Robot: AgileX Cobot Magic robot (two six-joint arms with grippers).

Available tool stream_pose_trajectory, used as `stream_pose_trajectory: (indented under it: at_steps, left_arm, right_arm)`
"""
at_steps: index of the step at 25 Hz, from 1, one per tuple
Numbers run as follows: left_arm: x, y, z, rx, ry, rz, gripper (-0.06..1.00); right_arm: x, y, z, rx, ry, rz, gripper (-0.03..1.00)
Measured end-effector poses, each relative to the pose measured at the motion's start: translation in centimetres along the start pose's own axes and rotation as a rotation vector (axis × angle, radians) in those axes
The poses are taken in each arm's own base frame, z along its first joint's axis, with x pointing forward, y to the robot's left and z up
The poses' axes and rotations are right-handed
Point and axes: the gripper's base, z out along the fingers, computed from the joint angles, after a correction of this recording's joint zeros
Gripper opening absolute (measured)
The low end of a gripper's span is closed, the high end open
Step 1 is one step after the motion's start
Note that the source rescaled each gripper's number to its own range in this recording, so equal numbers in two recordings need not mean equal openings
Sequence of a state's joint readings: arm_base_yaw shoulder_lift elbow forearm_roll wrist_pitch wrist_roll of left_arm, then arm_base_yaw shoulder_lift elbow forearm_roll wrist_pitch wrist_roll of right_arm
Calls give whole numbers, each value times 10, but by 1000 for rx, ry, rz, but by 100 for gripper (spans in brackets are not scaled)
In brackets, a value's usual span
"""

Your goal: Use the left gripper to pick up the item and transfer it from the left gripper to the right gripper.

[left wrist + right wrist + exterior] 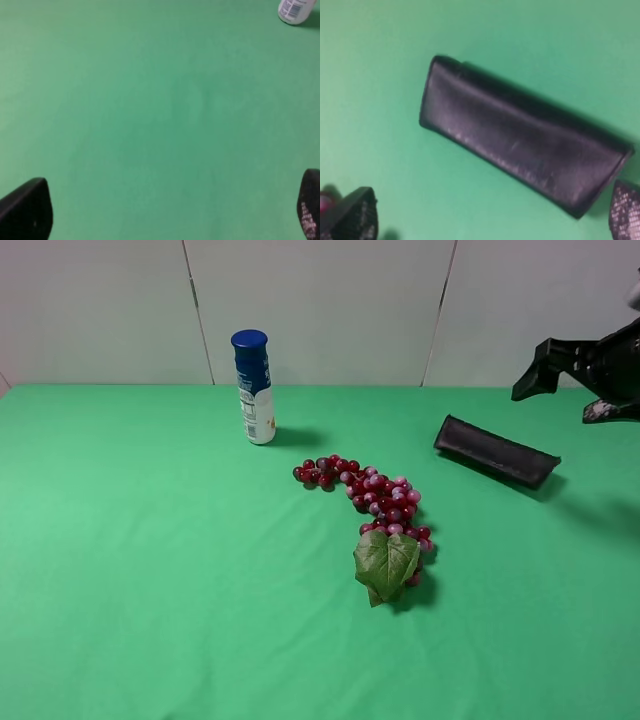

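Observation:
The item, a flat black leathery case, lies on the green cloth at the right rear. In the right wrist view it lies slantwise between the fingertips. My right gripper hovers just above and behind the case at the right edge, open and empty; its fingertips show wide apart. My left gripper is out of the exterior view. In the left wrist view it is open and empty over bare green cloth, far from the case.
A blue-capped white bottle stands at the rear centre-left; its base shows in the left wrist view. A red grape bunch with a green leaf lies mid-table, left of the case. A white wall stands behind.

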State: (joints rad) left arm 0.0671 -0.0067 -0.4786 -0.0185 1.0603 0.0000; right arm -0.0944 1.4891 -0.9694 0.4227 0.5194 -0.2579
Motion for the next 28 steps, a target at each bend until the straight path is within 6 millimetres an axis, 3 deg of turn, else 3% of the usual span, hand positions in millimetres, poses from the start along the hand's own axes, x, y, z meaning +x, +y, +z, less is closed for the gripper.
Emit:
stream_pose_trajectory:
  at_steps: [8,12,20,28]
  left_arm:
    - [0,0,0,0,1,0,97]
    - [0,0,0,0,1,0,97]
    - [0,0,0,0,1,0,97]
    - [0,0,0,0,1,0,97]
  right_arm:
    - [5,5,-19,-17,39,-20,100]
    - [6,10,-38,-29,21,-39,100]
    - [15,22,-97,-37,-41,-110,100]
    - [42,32,-169,-25,-152,-201,100]
